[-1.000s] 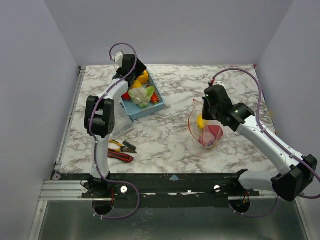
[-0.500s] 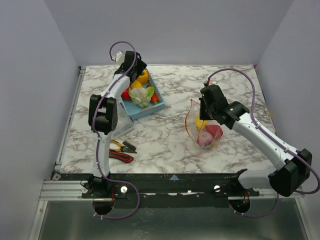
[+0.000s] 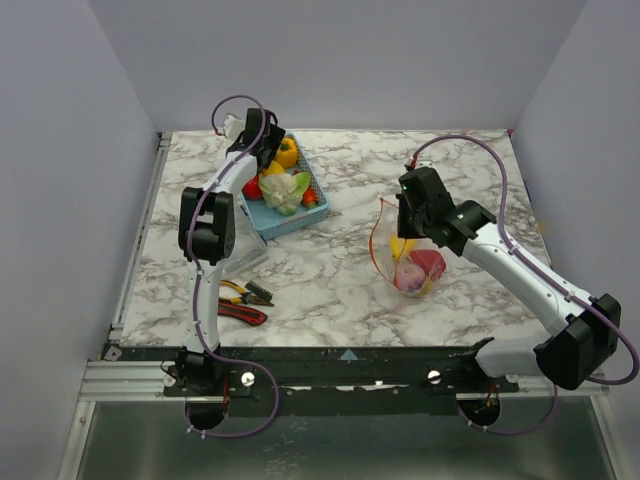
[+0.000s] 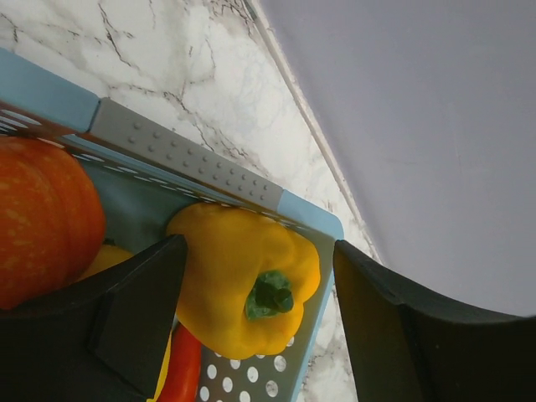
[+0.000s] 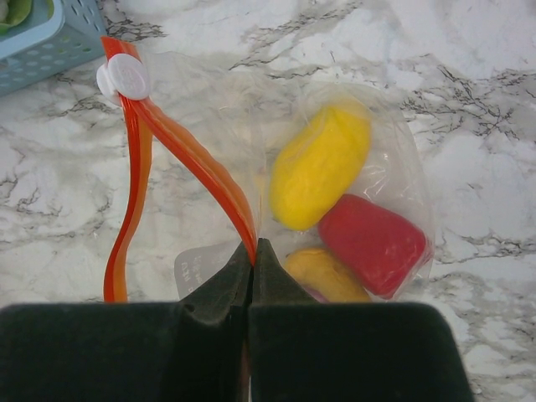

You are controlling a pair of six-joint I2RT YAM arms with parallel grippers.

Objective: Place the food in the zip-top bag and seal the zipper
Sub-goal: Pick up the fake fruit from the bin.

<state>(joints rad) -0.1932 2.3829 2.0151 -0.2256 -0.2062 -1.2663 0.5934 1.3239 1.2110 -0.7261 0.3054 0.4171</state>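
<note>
Your left claw (image 4: 260, 251) hangs over the far end of the blue basket (image 4: 50, 94), fingers apart. One finger sits on each side of a yellow pepper (image 4: 243, 276). Cannot tell if either finger touches it. The pepper lies stem up against the basket's end wall. An orange pumpkin (image 4: 42, 218) is just beside it, and a red piece (image 4: 180, 368) is tucked under its near edge. The top view also shows a leafy green-and-white vegetable (image 3: 283, 190) in the middle of the basket.

Your right claw (image 5: 253, 255) is closed tight, pinching the orange-red zipper (image 5: 201, 176) of the clear bag (image 5: 394, 159). The bag's mouth is open. The two zipper strips bow apart and meet at a white slider (image 5: 123, 78). The bag lies on the marble worktop (image 3: 340, 280), right of centre and apart from the basket.

Inside the bag are a yellow piece (image 5: 322, 167), a red piece (image 5: 373, 243) touching it, and a yellow-orange piece (image 5: 327, 276) partly hidden behind the claw.

Two hand tools (image 3: 243, 302), red and yellow handled, lie on the worktop near the left arm's base.
</note>
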